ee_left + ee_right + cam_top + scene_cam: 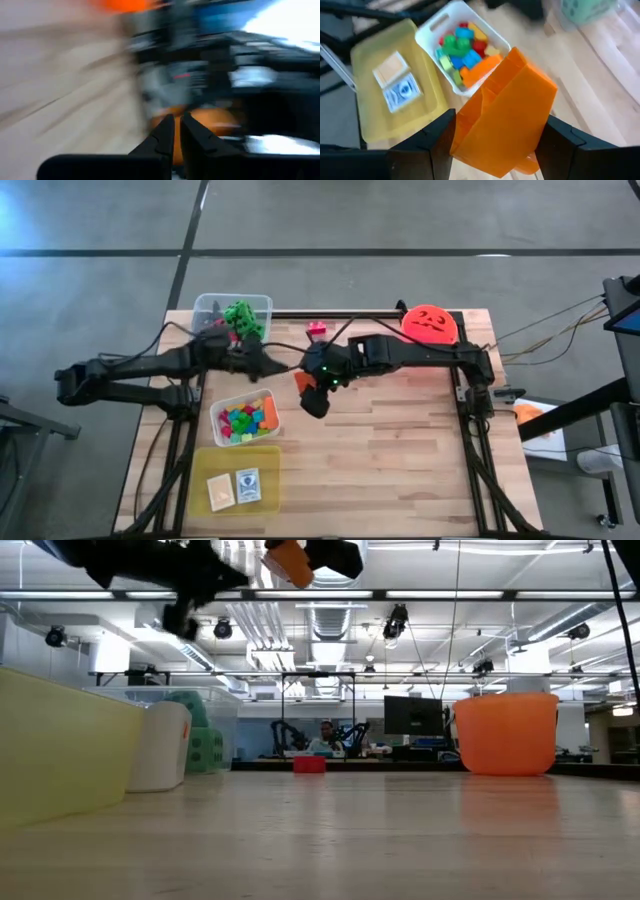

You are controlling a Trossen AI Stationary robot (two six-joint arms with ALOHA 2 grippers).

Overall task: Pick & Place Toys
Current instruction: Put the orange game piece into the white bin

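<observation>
On the wooden desk (400,450) lie a yellow tray (262,485) with two cards (235,488), a white tub (226,405) of bright blocks (242,421), a clear tub (212,304) holding green dice (242,318), and the orange bucket (430,323). Mid-desk, the right gripper (495,135) pinches an orange block (505,115) just to the right of the white tub; the left gripper (177,132), fingers pressed together, hovers beside it.

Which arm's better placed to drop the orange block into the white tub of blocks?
Right. Its end effector already holds the orange block above the table, close beside the white tub. The left end effector is shut and empty.
</observation>
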